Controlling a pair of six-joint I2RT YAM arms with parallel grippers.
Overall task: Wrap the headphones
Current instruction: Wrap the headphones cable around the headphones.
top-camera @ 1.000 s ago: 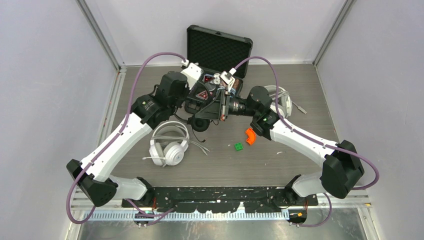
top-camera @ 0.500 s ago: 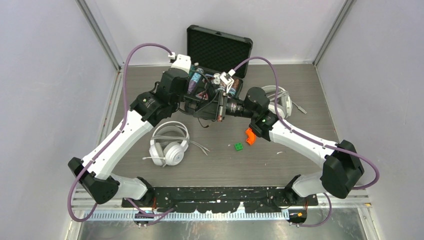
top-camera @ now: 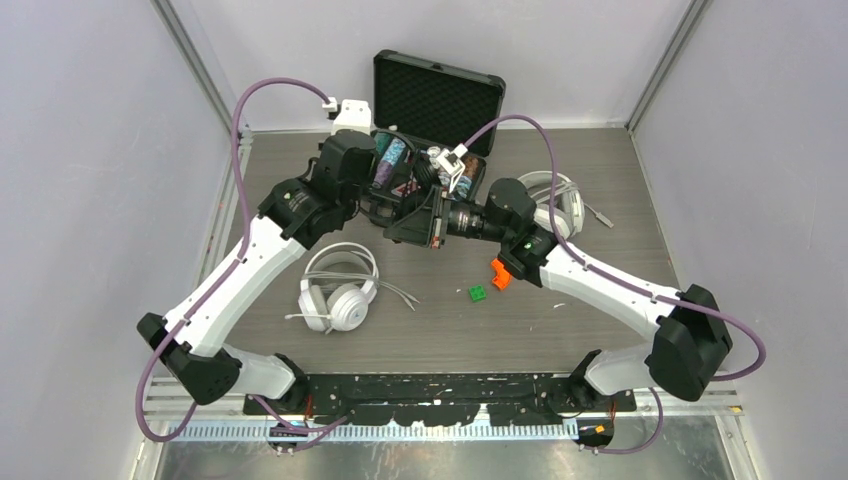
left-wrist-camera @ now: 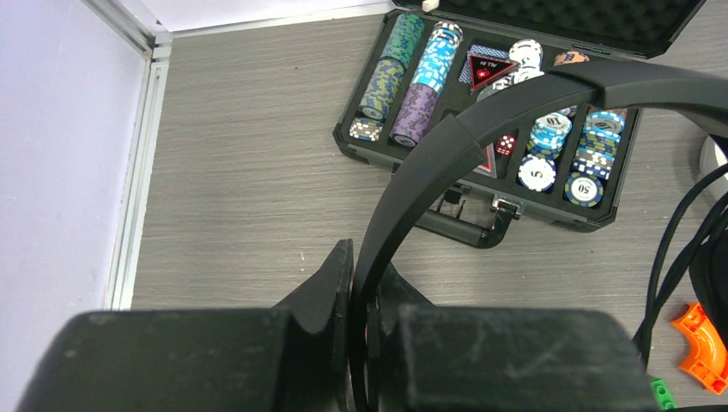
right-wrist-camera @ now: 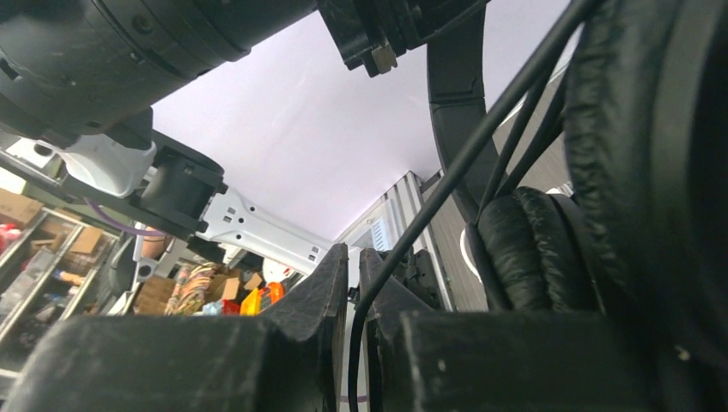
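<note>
**A:** Where did the work sit on the counter [top-camera: 450, 340]?

**B:** Toward the back, just in front of the open chip case [left-wrist-camera: 481, 103]. Two white pairs lay flat on the counter with their cords loose, one near the left arm [top-camera: 338, 290] and one beside the right arm [top-camera: 553, 200]. The black headphones [left-wrist-camera: 429, 163] were lifted off the counter, held between both arms.

**A:** How were they held?

**B:** The left gripper [left-wrist-camera: 365, 275] was clamped shut on the headband, near one end of the arch. The right gripper [right-wrist-camera: 354, 257] was nearly closed, pinching the thin black cable [right-wrist-camera: 481, 142]. The cable ran straight up from that pinch past the padded ear cup [right-wrist-camera: 532, 249].

**A:** So the winding was underway?

**B:** That was my reading, and only for the black pair. The white ones looked untouched.

**A:** What would have made that step go well?

**B:** The left grip should have acted purely as an anchor, firm and not twisting. The right should have carried the cable round the band with light tension, so each turn lay snug beside the one before and did not cross it. A looser pinch would let the cord slide through without jerking the ear cup.

**A:** Any hazard?

**B:** The slack hung near the case handle and chips, so a dragging loop could have snagged there.
</note>
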